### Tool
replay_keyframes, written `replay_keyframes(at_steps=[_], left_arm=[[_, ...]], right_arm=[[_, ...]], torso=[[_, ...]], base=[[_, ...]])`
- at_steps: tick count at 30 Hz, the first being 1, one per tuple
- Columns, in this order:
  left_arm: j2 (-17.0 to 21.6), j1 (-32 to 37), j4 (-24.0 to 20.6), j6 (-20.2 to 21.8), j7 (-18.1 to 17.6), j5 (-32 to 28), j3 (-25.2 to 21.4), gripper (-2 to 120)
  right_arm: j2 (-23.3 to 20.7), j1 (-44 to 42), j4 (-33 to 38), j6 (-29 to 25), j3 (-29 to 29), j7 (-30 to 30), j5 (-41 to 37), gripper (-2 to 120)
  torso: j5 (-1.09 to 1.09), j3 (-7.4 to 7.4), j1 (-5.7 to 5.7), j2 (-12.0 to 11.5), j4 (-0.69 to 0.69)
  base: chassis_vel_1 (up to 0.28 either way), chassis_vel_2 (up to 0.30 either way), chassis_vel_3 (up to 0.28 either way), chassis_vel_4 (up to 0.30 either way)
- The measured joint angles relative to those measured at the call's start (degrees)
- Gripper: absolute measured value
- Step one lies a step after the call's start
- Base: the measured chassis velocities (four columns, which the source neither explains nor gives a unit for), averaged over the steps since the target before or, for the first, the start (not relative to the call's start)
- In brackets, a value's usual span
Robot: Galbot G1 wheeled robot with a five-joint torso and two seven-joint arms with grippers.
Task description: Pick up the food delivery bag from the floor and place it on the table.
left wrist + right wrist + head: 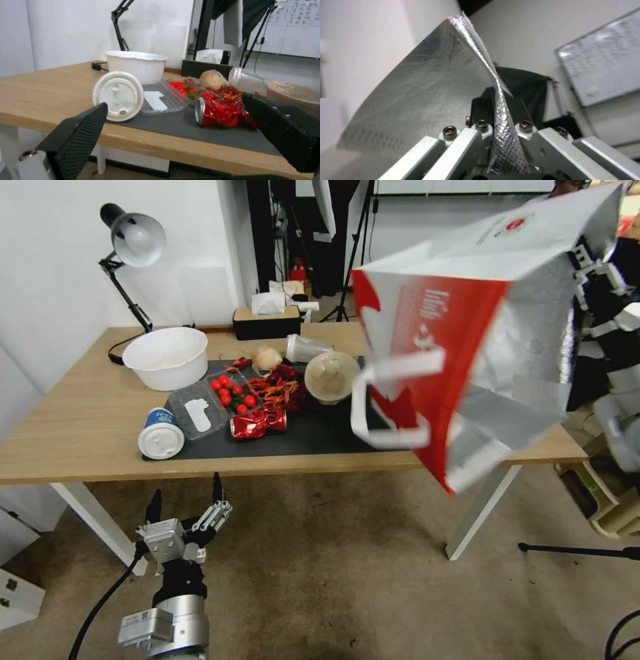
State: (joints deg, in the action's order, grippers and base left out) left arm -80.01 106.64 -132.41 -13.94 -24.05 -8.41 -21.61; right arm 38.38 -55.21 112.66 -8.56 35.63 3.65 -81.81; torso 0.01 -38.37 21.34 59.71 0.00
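A lab or studio workroom: a wooden table (80,440) on a stained floor (333,580), light stands (353,253), a desk lamp (133,240), and a whiteboard (603,62) on the wall.

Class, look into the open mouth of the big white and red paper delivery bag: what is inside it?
Inside the white and red paper delivery bag, held aloft by the right hand, silver foil lining shows. Its depths are hidden, so any contents cannot be seen.

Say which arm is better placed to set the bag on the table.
Right. Its pincer is shut on the bag, held above the table. The left pincer hangs open and low before the table's edge.
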Motion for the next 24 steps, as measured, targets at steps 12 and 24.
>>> replay_keyframes(at_steps=[12, 24], left_arm=[[0.1, 0.0, 0.3, -0.3, -0.1, 0.1, -0.2, 100], [0.2, -1.7, 2.9, 0.1, -0.1, 0.1, 0.1, 100]], right_arm=[[1.3, 6.8, -3.0, 2.5, -6.9, -10.8, 1.8, 0], [2.0, 7.1, -4.6, 7.5, -8.2, -12.7, -2.8, 0]], torso=[[-0.02, 0.04, -0.04, -0.1, 0.00], [-0.01, 0.06, -0.05, -0.1, 0.00]], base=[[0.000, 0.000, 0.000, 0.000], [0.000, 0.000, 0.000, 0.000]])
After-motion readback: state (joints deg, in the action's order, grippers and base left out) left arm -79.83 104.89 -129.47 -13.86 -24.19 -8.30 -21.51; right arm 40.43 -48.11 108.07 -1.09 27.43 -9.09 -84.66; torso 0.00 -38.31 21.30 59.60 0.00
